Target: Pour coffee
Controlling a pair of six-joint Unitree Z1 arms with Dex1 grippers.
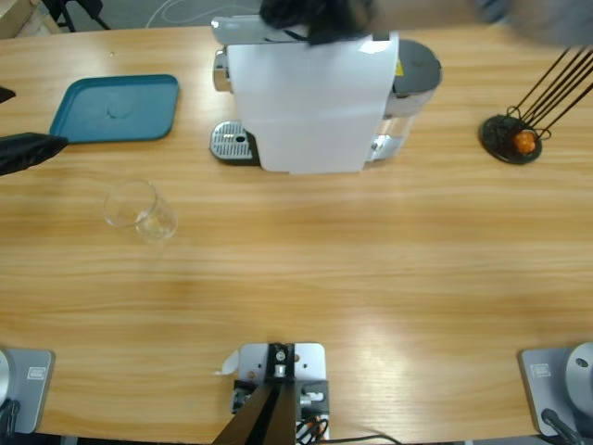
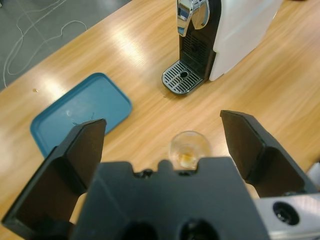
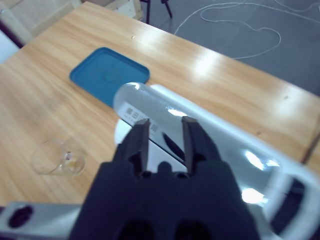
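Note:
A clear drinking glass (image 1: 139, 210) stands on the table left of centre. In the left wrist view the glass (image 2: 189, 150) shows a faint amber patch at its base; no dark brown coffee is visible. My left gripper (image 2: 162, 122) is open, its jaws spread wide, hanging above and short of the glass, and in the high view it (image 1: 32, 148) sits at the left edge. The white coffee machine (image 1: 310, 102) stands at the back middle, its drip grate (image 1: 230, 144) bare. My right gripper (image 3: 167, 122) hovers open over the machine's silver lever (image 3: 135, 100).
A blue tray (image 1: 116, 108) lies at the back left, between the left gripper and the machine. A black wire capsule holder (image 1: 514, 134) with an orange capsule stands at the back right. Bare wood stretches across the table's front half.

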